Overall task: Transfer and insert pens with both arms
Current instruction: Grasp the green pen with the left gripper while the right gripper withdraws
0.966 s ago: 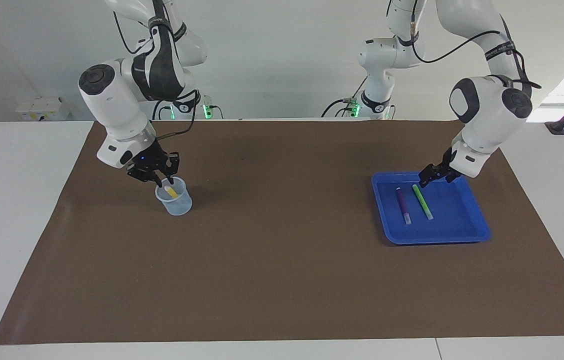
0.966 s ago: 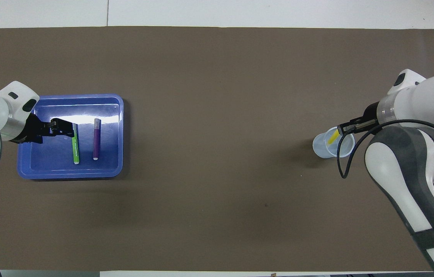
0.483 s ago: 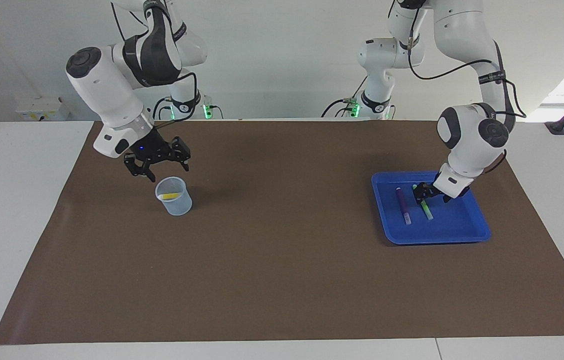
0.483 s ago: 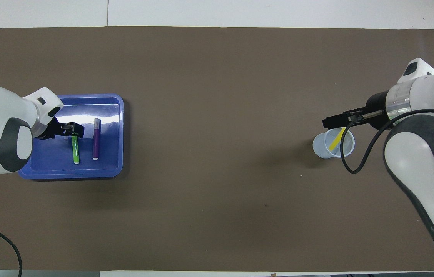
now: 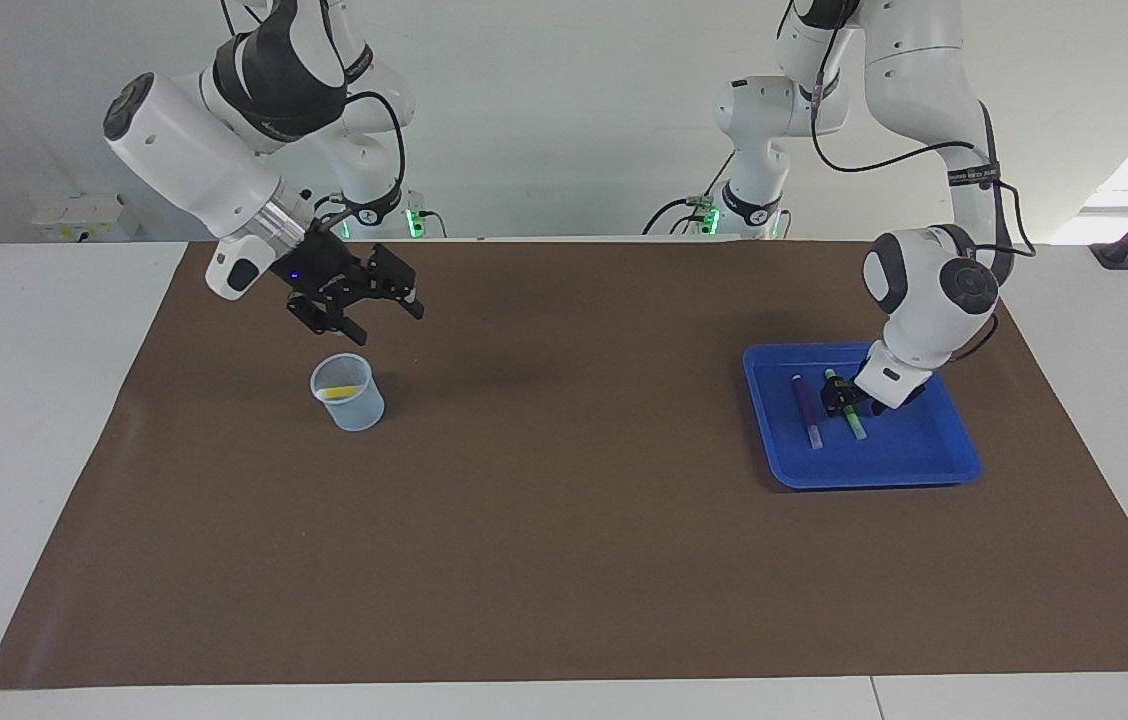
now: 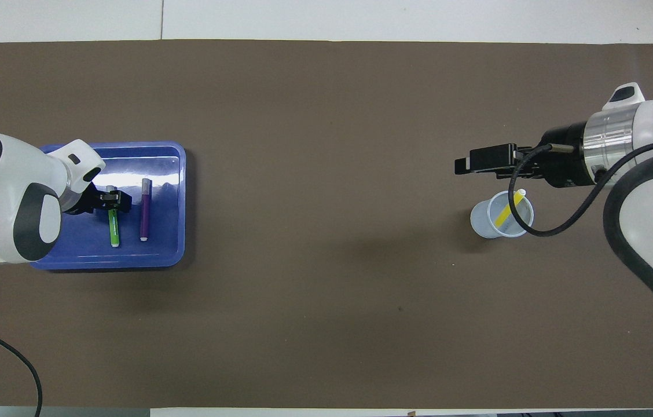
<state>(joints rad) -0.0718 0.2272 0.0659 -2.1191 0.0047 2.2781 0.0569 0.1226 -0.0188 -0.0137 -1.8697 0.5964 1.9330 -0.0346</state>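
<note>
— Starting with the facing view: what has changed over the last second?

— The right gripper [image 5: 371, 300] has lifted out of the clear cup [image 5: 348, 393]. It now hangs in the air above the brown mat [image 5: 564, 560], over a spot just by the cup, with its fingers spread apart and nothing between them. The yellow pen [image 5: 339, 390] is left inside the cup, leaning against the wall.

— And the left arm?

— It has come down into the blue tray [image 5: 924, 470]. A second ago the left gripper [image 5: 846, 396] hovered at the tray's edge nearest the robots; now it sits low on the green pen [image 5: 855, 422], fingers either side of it. Whether they have pinched it yet, I cannot tell. The purple pen [image 5: 806, 410] lies beside the green one, unmoved, toward the right arm's end of the tray.

— Does the overhead view agree?

— Yes. The right gripper [image 6: 477, 161] has swung off the cup [image 6: 485, 223], and the yellow pen [image 6: 506, 212] shows slanted inside. The left gripper [image 6: 113, 200] now covers the upper part of the green pen [image 6: 113, 231]; the purple pen [image 6: 145, 211] lies parallel in the tray [image 6: 129, 262], as before.
</note>
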